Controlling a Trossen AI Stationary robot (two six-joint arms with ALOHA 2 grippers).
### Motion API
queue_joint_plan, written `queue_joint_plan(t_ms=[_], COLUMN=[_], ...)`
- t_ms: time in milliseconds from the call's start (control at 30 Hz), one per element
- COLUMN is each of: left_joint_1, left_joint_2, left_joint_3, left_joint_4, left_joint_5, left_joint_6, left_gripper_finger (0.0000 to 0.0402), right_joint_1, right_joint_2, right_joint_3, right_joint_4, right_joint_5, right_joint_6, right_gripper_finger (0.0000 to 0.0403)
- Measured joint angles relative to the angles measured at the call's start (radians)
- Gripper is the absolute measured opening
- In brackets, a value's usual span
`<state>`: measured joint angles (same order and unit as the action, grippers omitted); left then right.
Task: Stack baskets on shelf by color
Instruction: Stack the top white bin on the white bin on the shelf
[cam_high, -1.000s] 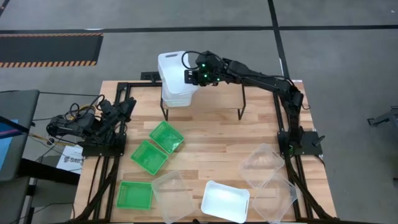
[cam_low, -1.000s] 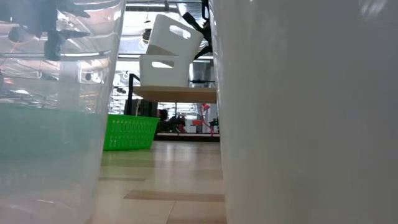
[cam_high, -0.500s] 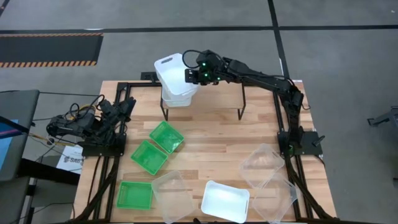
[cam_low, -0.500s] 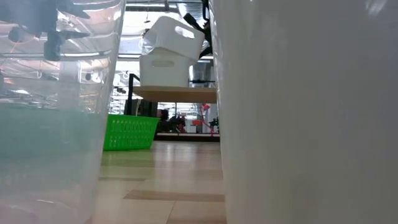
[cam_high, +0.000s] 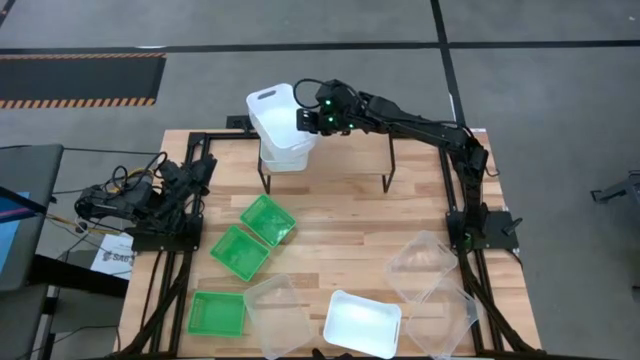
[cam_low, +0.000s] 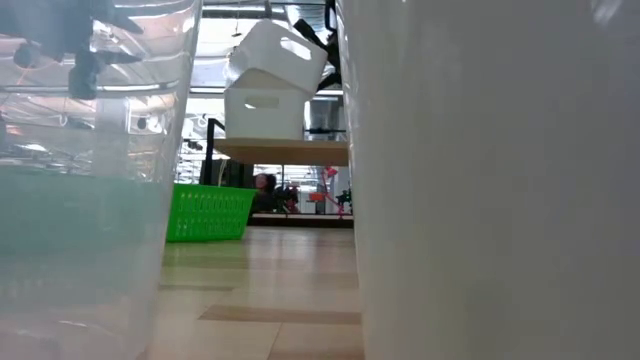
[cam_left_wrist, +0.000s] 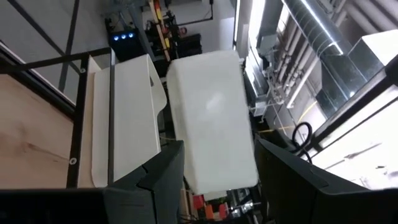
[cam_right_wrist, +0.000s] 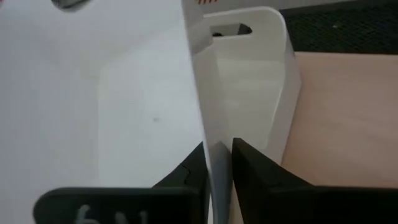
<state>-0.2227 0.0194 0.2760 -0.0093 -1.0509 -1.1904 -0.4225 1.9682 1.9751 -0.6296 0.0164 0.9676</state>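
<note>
Moved: carried white basket (cam_high: 272, 107) shifted left and tipped further over the white one already on the shelf (cam_high: 350, 140).
Right gripper (cam_right_wrist: 217, 163): clamped on that basket's wall.
Left gripper (cam_high: 203, 175): parked at the table's left, fingers spread.
Left: third white basket (cam_high: 362, 322), three green baskets (cam_high: 240, 252), three clear baskets (cam_high: 424, 264), all on the table.
</note>
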Motion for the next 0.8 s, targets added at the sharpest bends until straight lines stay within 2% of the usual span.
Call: queue_joint_plan(t_ms=[300,500,800], left_joint_1=[0.000,0.000,0.000], left_joint_2=[0.000,0.000,0.000], left_joint_3=[0.000,0.000,0.000], left_joint_4=[0.000,0.000,0.000], left_joint_5=[-0.004,-0.004,-0.003], left_joint_6=[0.000,0.000,0.000], left_gripper_finger=[0.0185,0.0185,0.0185], right_joint_1=[0.004,0.038,0.073], right_joint_2=[-0.002,-0.002,-0.002], right_joint_3=[0.000,0.000,0.000], right_joint_4=[0.039,0.031,0.020], right_joint_5=[0.042,0.116,0.199], right_joint_6=[0.028,0.122,0.143], right_gripper_finger=[0.0013,0.0023,0.0015])
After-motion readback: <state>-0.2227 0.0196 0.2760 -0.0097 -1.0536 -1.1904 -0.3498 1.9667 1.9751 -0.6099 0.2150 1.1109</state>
